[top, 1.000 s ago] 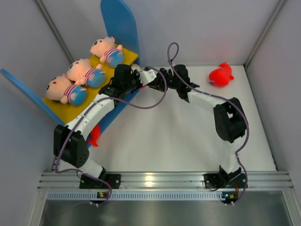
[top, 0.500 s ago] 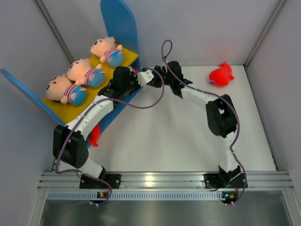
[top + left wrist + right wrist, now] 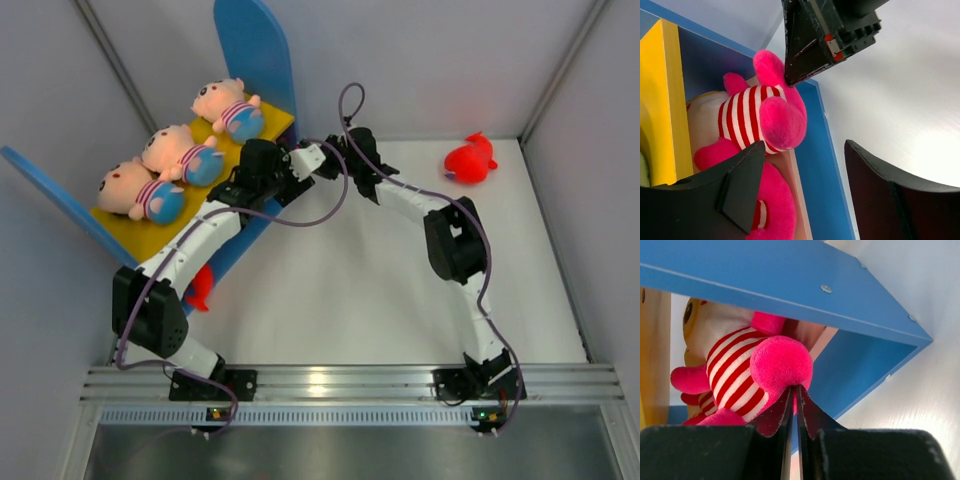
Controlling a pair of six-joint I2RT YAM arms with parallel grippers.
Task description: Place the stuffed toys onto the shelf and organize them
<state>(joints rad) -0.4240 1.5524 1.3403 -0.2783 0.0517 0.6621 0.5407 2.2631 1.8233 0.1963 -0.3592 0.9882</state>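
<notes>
The shelf stands at the back left. Three peach-faced stuffed toys lie in a row on its yellow upper board. On the lower board lies a white-faced toy with a red-striped shirt and pink feet. My left gripper is open at the lower tier's edge, its fingers astride the blue panel, with nothing held. My right gripper is shut, its tips pressed against that toy's pink foot. A red plush lies on the table at the back right.
Another pink plush lies under my left finger on the lower board. A red shape shows beneath the shelf's near end. Grey walls enclose the white table. Both arms meet at the shelf's right end.
My left gripper has opened. My right arm has swung left to the shelf, and its gripper has closed at the toy's pink foot.
</notes>
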